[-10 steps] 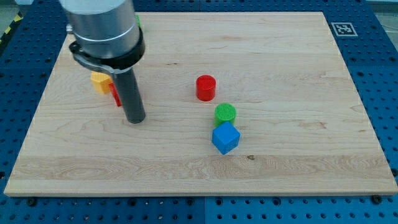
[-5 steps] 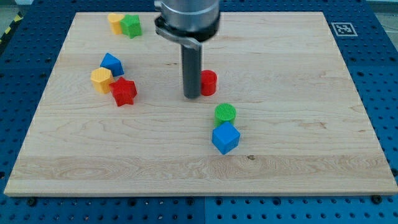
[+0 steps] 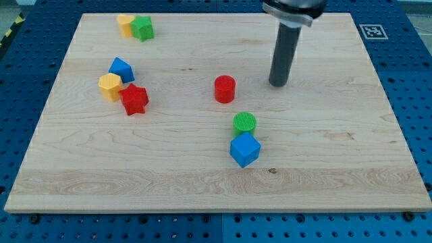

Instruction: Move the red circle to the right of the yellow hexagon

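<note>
The red circle (image 3: 225,89) stands near the middle of the wooden board (image 3: 324,155). The yellow hexagon (image 3: 109,87) sits at the view's left, touching a red star (image 3: 134,100) on its right and a blue block (image 3: 121,69) above it. My tip (image 3: 277,84) is on the board to the right of the red circle, a short gap away and slightly higher in the view, not touching it.
A green circle (image 3: 245,123) and a blue cube (image 3: 244,150) sit together below and right of the red circle. A yellow block (image 3: 125,25) and a green block (image 3: 142,28) touch each other at the view's top left.
My tip has swept from the left side by the yellow hexagon, past the red circle's left edge, to its right side. The red circle has moved slightly up in the view; the other blocks have stayed in place.
</note>
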Robot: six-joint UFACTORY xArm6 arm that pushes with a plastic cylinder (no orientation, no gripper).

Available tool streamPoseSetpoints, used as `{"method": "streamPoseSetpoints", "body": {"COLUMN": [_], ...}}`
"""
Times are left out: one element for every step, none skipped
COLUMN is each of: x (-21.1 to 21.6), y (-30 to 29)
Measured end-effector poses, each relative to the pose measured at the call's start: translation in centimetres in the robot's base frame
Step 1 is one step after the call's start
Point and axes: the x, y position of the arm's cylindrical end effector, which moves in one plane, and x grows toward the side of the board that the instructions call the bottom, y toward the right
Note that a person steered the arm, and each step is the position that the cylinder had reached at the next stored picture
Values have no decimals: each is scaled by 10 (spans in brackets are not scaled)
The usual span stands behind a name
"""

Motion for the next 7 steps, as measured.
{"method": "streamPoseSetpoints", "body": {"x": [14, -8, -20, -20, -8, 15, 10], "y": [-46, -141, -197, -170, -139, -148, -193]}}
